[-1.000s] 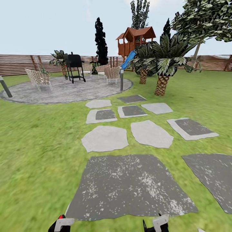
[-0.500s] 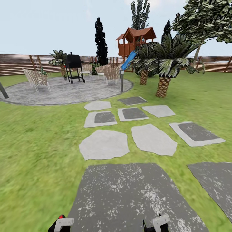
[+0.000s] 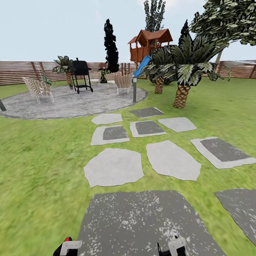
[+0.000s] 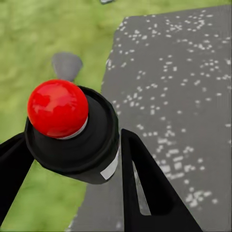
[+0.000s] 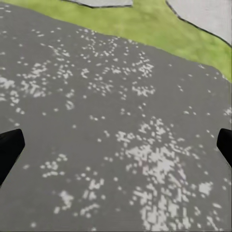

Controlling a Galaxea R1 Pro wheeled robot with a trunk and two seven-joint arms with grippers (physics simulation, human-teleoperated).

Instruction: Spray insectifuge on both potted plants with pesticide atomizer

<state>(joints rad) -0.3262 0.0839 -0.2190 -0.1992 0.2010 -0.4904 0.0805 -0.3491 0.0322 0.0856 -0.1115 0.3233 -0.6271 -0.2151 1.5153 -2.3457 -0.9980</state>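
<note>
**On the way through the garden, spraying not begun**

Green lawn (image 3: 35, 170) runs to a slat fence (image 3: 21, 71), with a paved circle (image 3: 71, 101) at 11 o'clock and palms (image 3: 183, 71) at 1 o'clock. A grey slab (image 3: 142, 220) lies just ahead at 12.

The left end effector (image 4: 72, 137) has its fingers close on either side of a black can (image 4: 94, 145) with a red knob (image 4: 57, 107). Whether they clamp it, or whether it is the atomizer, I cannot tell. The right end effector (image 5: 116, 145) is spread wide, with nothing between.

Likely the robot is in transit: both potted plants remain to be reached and sprayed.

Stone slabs (image 3: 113, 166) across lawn (image 3: 39, 170)
</note>
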